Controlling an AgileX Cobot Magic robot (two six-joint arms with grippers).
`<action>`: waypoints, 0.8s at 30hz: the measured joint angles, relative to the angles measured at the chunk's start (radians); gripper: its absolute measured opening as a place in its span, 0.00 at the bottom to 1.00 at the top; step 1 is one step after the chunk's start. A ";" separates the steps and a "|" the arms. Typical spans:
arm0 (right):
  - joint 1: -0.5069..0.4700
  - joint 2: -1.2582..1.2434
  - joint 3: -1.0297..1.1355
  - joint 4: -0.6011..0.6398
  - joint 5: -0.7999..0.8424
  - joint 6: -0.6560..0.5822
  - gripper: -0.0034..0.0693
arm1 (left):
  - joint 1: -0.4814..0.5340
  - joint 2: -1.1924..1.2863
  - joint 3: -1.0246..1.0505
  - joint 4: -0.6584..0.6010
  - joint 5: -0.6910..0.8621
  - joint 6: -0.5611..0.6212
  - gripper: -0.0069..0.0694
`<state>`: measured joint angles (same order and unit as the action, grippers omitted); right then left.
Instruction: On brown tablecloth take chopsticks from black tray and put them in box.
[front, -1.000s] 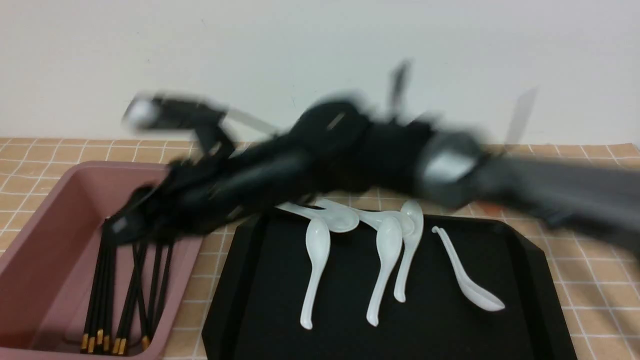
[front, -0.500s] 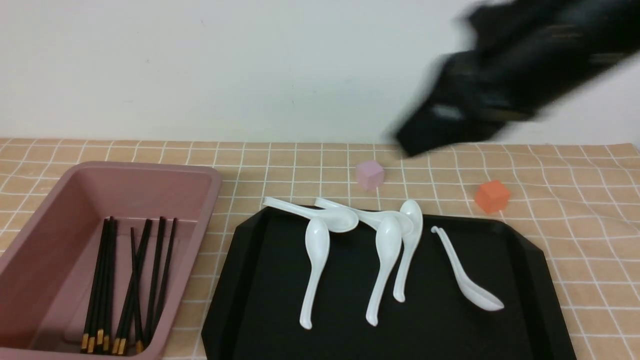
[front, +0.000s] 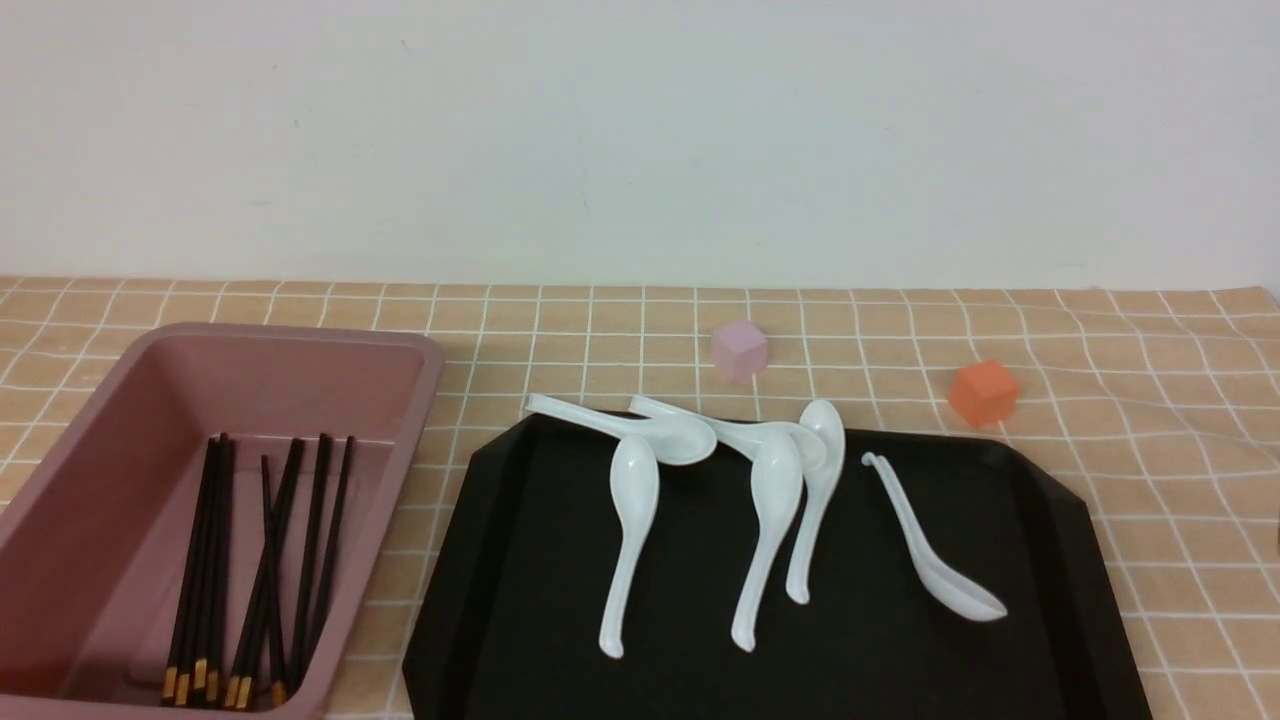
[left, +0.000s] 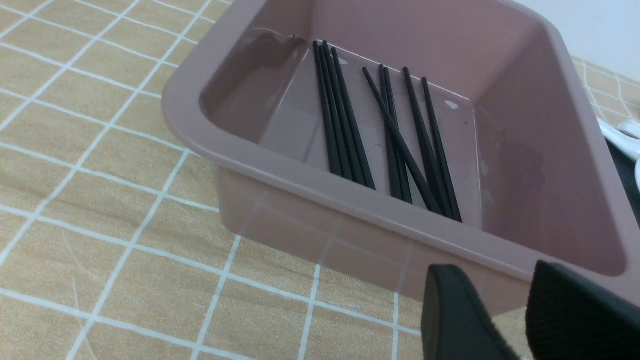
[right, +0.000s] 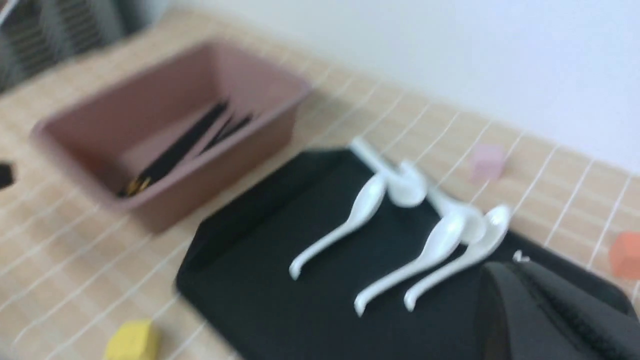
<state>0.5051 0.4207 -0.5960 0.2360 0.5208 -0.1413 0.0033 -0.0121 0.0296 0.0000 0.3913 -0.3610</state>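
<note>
Tan-brown gridded tablecloth (front: 600, 330) is carrying the flat matte-black tray (front: 520, 600), holding only white spoons (front: 632, 500). Leftward, the deep dusty-pink plastic box (front: 120, 470) is housing the black gold-banded chopsticks (front: 200, 560), lying along its length. Left gripper (left: 515, 310), nearer it, is hovering slightly parted and empty; right gripper (right: 550, 310) is showing too blurred to judge.

Through heavy blur, white soup spoons (right: 370, 205) lie on the black tray (right: 260, 300), and beside it the mauve box (right: 235, 160) holds the chopsticks (right: 185, 145). Yellow cube (right: 132, 341), pink cube (right: 487, 161) and orange cube (right: 625, 255) sit on the brown tablecloth (right: 75, 260).
</note>
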 joint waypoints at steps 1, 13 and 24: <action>0.000 -0.052 0.072 -0.002 -0.047 0.004 0.05 | 0.000 0.000 0.000 0.000 0.000 0.000 0.40; 0.000 -0.248 0.291 -0.005 -0.266 0.011 0.06 | 0.000 0.000 0.000 0.000 0.000 0.000 0.40; 0.000 -0.248 0.291 -0.005 -0.267 0.011 0.07 | 0.000 0.000 0.000 0.000 0.000 0.000 0.40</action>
<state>0.5051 0.1723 -0.3048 0.2305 0.2537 -0.1299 0.0033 -0.0121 0.0296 0.0000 0.3913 -0.3610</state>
